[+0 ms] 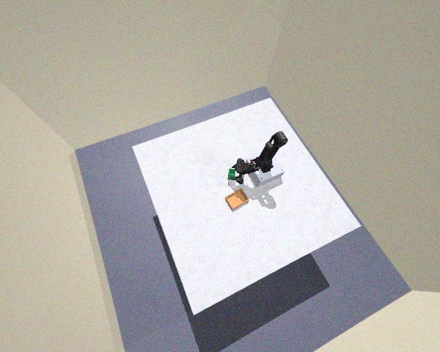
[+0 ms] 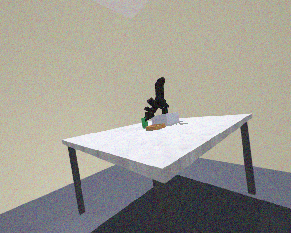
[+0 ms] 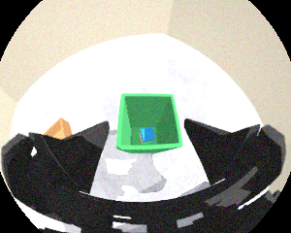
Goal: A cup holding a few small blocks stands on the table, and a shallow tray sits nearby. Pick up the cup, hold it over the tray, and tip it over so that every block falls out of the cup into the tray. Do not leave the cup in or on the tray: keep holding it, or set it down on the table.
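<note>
A green square cup (image 1: 232, 174) (image 2: 144, 123) (image 3: 150, 149) stands upright on the table. In the wrist view a small blue block (image 3: 147, 134) lies at its bottom, with a thin orange edge beside it; whether more blocks lie there I cannot tell. My gripper (image 1: 237, 174) (image 2: 145, 120) (image 3: 147, 123) is open and empty, tilted down close to the cup. In the wrist view the cup's opening appears between the two spread fingertips, with a gap on each side. A shallow orange tray (image 1: 235, 200) (image 2: 155, 127) (image 3: 60, 128) lies near the cup, partly hidden by the left finger in the wrist view. No blocks show in it.
The white table (image 1: 213, 246) (image 2: 153, 147) (image 3: 87, 78) carries the arm's pale base block (image 1: 271, 174) (image 2: 172, 119), which stands behind the gripper. The tray is close to both cup and base. The arm's shadow falls on the table between base and tray.
</note>
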{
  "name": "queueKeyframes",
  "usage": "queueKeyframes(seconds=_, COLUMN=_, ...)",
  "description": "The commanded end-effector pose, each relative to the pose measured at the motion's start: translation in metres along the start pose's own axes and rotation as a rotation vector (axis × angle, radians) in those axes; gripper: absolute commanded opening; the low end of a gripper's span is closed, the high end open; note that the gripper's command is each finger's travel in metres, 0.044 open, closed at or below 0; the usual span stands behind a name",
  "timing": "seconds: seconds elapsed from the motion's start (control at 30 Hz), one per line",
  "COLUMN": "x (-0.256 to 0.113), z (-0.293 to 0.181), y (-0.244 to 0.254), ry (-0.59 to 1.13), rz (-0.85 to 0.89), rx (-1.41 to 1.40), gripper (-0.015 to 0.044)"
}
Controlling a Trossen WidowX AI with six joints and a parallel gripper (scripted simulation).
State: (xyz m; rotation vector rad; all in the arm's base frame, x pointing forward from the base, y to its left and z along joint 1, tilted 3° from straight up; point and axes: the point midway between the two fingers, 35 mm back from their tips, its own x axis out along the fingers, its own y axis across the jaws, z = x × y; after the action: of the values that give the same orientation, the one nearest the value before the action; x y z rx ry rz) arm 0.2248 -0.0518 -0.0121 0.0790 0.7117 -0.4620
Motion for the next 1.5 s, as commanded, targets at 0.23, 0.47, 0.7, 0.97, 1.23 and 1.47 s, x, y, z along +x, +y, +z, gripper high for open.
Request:
queueKeyframes(seconds=0.23, x=0.016, z=-0.003, y=0.000, ry=-0.012, rz=0.012, rx=0.011, gripper=0.0440)
queueKeyframes(seconds=0.47, x=0.027, z=-0.004, y=0.000, ry=-0.021, rz=0.015, rx=0.024, gripper=0.0440)
queueKeyframes(seconds=0.7, x=0.036, z=-0.006, y=0.000, ry=-0.024, rz=0.016, rx=0.028, gripper=0.0414)
queueKeyframes(seconds=0.97, x=0.037, z=-0.006, y=0.000, ry=-0.024, rz=0.016, rx=0.029, gripper=0.0334)
queueKeyframes(seconds=1.23, x=0.037, z=-0.006, y=0.000, ry=-0.024, rz=0.016, rx=0.029, gripper=0.0255)
queueKeyframes(seconds=1.47, x=0.037, z=-0.006, y=0.000, ry=-0.024, rz=0.016, rx=0.029, gripper=0.0208)
